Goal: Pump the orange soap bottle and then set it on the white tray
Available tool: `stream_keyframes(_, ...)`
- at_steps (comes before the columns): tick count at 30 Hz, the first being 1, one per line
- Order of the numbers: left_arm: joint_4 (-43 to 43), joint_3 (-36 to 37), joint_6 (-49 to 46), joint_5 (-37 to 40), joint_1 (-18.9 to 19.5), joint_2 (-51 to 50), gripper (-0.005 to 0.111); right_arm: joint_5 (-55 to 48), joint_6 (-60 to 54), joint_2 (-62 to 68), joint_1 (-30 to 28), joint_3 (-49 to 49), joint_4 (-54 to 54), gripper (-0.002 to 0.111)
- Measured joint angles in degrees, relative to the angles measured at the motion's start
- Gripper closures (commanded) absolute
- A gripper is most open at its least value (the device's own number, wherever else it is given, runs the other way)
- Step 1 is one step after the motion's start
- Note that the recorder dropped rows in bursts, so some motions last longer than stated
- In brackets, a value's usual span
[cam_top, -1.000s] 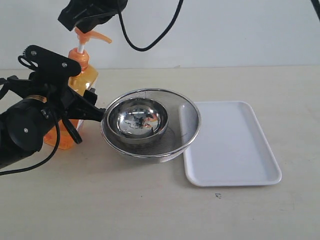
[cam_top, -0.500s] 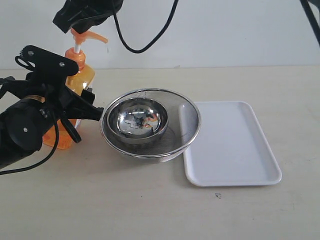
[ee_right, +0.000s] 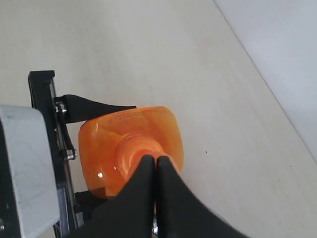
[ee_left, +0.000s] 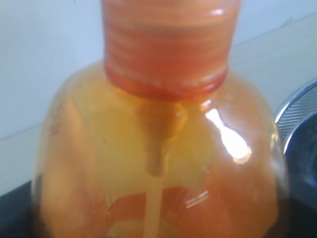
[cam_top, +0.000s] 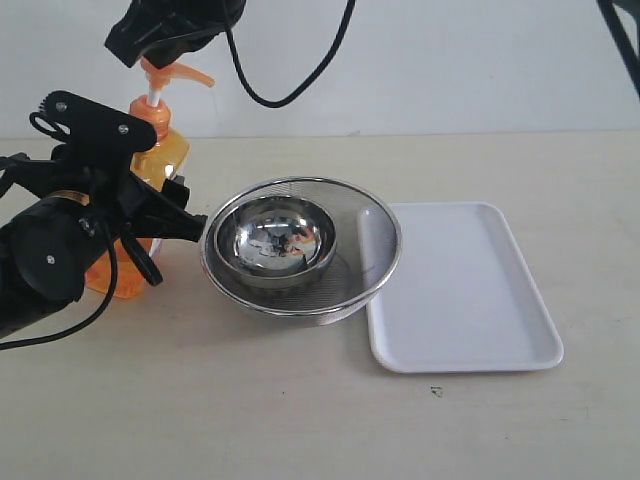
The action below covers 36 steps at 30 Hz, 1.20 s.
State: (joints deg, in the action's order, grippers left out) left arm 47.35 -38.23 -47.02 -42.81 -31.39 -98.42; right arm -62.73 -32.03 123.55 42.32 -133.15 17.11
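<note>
Item, orange soap bottle [cam_top: 165, 155]: left-rear of the table, clamped in my left gripper [cam_top: 155, 215]; my right gripper [ee_right: 156, 163], fingers together atop the pump head [cam_top: 180, 72], drifted leftward, then stilled, so I judge pumping unfinished, white tray [cam_top: 470, 290] waiting.

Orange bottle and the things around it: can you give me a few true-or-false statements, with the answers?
1. The bottle stands on the tray. False: it stands on the table, left of the bowls.
2. The left pincer grips the bottle's body. True.
3. The right pincer is wide open. False: it is shut, right over the pump.
4. A steel bowl sits inside the mesh bowl. True.
</note>
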Motion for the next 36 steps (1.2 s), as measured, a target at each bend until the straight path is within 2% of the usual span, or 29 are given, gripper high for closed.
stream_keyframes(24, 0.00, 0.00, -0.10, 0.00, 0.00, 0.00, 0.102, 3.03, -0.10, -0.58, 0.57, 0.33, -1.90, 0.109)
stream_keyframes(36, -1.41, 0.00, 0.36, 0.52, -0.11, 0.00, 0.102, 7.07, 2.07, -7.38, 1.06, 1.63, -13.72, 0.109)
